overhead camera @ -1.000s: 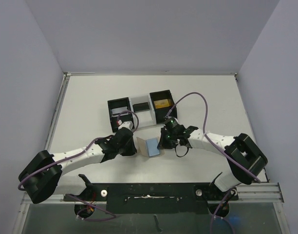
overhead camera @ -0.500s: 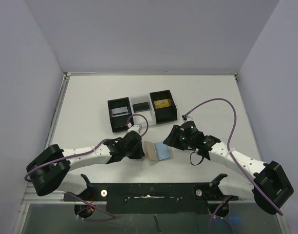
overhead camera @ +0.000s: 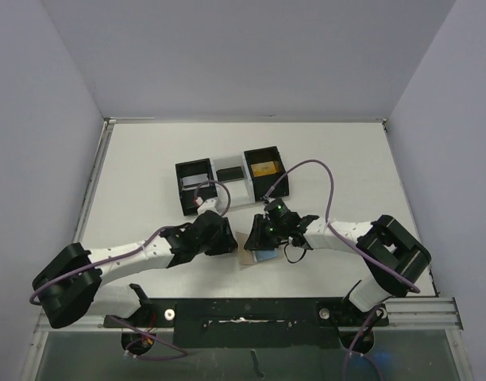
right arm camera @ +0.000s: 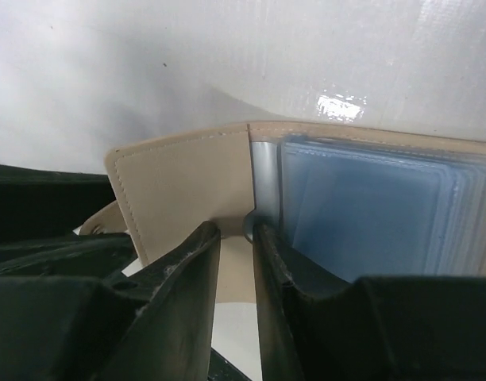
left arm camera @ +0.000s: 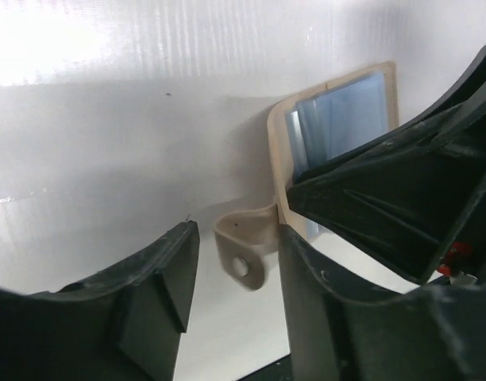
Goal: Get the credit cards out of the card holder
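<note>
Right hand [right arm camera: 231, 238] tight on card holder [right arm camera: 187, 182] beside credit cards [right arm camera: 362, 206]; left hand [left arm camera: 235, 242] agape nearby.

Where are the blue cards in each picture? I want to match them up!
Top external: the blue cards peek out just below the middle of the picture.
Left wrist: the blue cards are at the upper right, tucked inside their holder.
Right wrist: the blue cards fill the right half.
Shared landmark: the tan card holder around them shows in all three views.
</note>
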`<state>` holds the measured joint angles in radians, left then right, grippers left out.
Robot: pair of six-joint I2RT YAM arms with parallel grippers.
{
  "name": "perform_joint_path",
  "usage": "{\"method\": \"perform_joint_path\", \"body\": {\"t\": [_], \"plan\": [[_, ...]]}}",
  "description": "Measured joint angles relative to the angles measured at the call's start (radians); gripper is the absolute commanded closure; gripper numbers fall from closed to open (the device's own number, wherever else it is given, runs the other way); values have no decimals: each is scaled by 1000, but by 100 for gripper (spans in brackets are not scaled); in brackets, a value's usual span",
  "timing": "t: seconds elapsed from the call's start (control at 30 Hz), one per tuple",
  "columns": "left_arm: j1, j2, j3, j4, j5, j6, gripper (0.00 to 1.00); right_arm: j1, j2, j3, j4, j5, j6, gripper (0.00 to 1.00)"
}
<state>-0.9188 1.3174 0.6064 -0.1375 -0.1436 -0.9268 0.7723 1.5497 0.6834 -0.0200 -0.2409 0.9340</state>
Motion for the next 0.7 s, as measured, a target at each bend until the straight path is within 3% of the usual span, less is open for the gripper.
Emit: {"method": "perform_joint_path", "body": {"t": [0.13, 0.27, 0.47, 0.7], "plan": [[26, -107, -58, 10, -12, -60, 37, 0, 2, -2, 7, 4, 14, 75], [67, -187, -118, 34, -2, -92, 36, 0, 3, -6, 13, 5, 21, 76], [96, -142, -130, 87, 56, -99, 36, 0, 3, -6, 19, 5, 24, 76], [96, -28, -110, 104, 96, -79, 61, 0, 0, -6, 15, 8, 22, 76]]}}
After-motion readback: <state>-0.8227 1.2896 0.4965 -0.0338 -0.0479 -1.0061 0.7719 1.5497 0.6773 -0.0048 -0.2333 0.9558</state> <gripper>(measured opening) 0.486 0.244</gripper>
